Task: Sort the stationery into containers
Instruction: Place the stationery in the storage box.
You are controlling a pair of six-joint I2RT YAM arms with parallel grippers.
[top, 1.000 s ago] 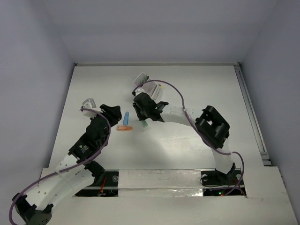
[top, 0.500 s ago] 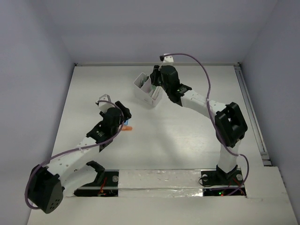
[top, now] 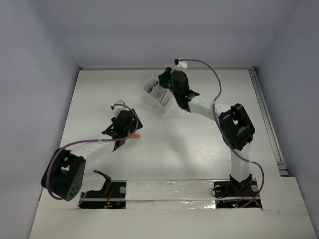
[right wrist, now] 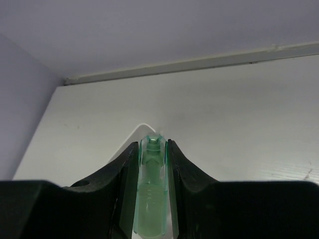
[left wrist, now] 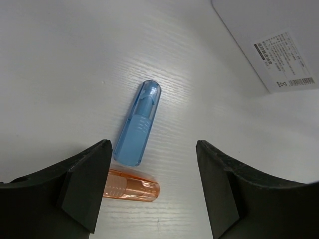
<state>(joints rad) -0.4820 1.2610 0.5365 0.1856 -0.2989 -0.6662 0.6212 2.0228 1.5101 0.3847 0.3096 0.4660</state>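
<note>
Table [top: 199, 149]: white, faint wood grain, matte.
Walls [top: 40, 74]: pale lilac-grey, closing in three sides.
Box [top: 154, 94]: white plastic, far middle of the table; a printed label with a barcode shows on it.
Blue piece [left wrist: 138, 127]: short, clear, round-ended, lying flat near the box.
Orange piece [left wrist: 132, 188]: same shape, lying just beside the blue one's end, crosswise to it.
Left gripper [left wrist: 152, 147]: jaws wide apart, holding nothing, above both pieces.
Green piece [right wrist: 149, 199]: translucent, pinched between the fingers.
Right gripper [right wrist: 151, 145]: clamped on the green piece, by the box.
</note>
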